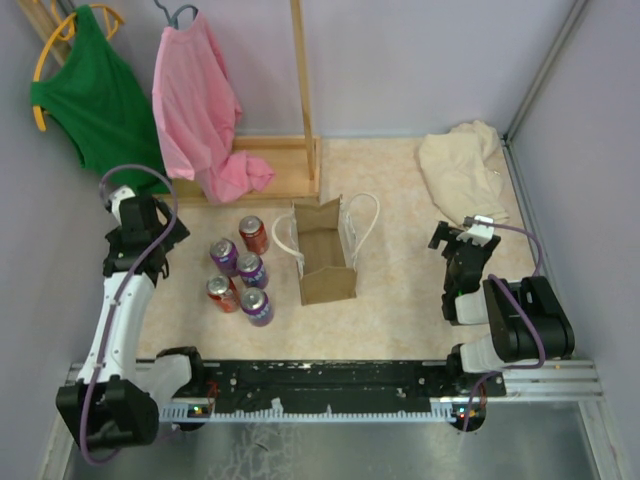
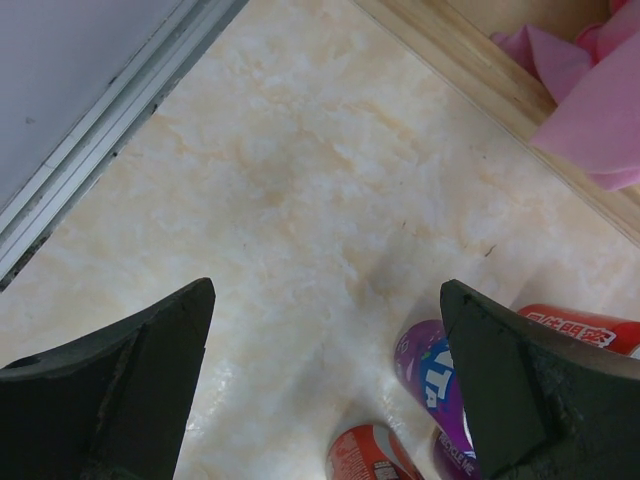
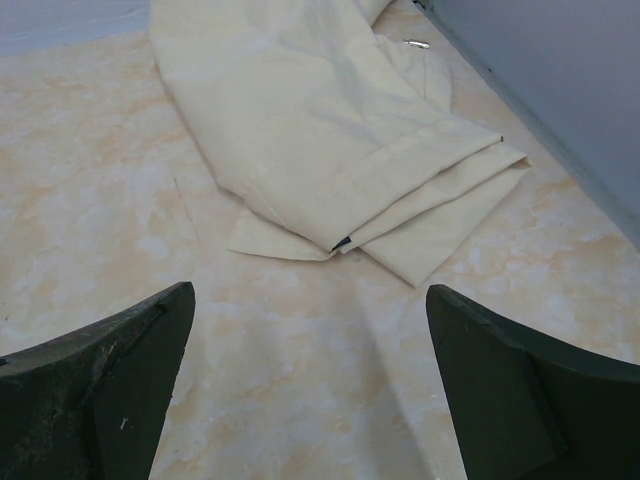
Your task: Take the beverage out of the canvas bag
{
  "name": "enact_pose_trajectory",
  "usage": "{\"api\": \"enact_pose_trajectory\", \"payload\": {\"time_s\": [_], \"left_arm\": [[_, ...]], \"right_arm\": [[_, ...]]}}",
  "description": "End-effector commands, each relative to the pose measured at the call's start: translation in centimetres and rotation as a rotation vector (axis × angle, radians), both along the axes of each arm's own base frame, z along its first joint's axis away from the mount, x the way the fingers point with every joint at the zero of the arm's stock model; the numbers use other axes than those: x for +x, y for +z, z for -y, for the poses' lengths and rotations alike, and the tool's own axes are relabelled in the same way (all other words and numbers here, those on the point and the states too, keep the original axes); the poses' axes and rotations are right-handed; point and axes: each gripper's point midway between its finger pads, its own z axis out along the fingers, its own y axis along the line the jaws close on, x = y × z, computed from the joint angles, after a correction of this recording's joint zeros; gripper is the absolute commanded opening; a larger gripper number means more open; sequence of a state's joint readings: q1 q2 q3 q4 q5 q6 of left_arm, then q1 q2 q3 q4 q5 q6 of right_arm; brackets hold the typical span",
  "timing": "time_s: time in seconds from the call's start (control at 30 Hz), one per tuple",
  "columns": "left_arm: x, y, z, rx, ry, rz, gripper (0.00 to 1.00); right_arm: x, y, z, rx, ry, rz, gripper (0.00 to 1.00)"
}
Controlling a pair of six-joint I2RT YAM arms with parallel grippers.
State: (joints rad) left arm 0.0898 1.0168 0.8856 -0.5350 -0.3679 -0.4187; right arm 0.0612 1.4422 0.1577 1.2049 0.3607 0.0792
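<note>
The brown canvas bag (image 1: 326, 262) with two white loop handles stands open at the middle of the table. I see only brown inside it; no can shows in its mouth. Several red and purple cans stand just left of it, such as a red can (image 1: 253, 234) and a purple can (image 1: 258, 305). My left gripper (image 1: 158, 232) is open and empty, left of the cans. In the left wrist view my left gripper (image 2: 328, 290) hovers over bare table, with a purple can (image 2: 430, 375) by the right finger. My right gripper (image 1: 458, 238) (image 3: 310, 292) is open and empty, right of the bag.
A cream cloth (image 1: 465, 170) (image 3: 330, 130) lies at the back right, just ahead of the right gripper. A wooden rack (image 1: 303, 80) at the back left carries a green shirt (image 1: 95, 95) and a pink shirt (image 1: 200, 110) (image 2: 600, 80). Walls close both sides.
</note>
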Motion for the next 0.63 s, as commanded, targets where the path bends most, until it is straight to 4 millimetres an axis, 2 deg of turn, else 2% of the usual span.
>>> {"api": "enact_pose_trajectory", "payload": {"time_s": [0.0, 0.27, 0.6], "left_arm": [[-0.8, 0.6, -0.7, 0.018, 0.052, 0.07, 1.0], [-1.2, 3.2, -0.5, 0.063, -0.001, 0.171, 1.0], [-1.6, 2.8, 0.0, 0.05, -0.025, 0.172, 1.0]], "right_arm": [[0.4, 1.2, 0.2, -0.008, -0.006, 0.044, 0.99], [0.4, 1.2, 0.2, -0.008, -0.005, 0.044, 0.99], [0.4, 1.2, 0.2, -0.007, -0.006, 0.044, 0.99]]}}
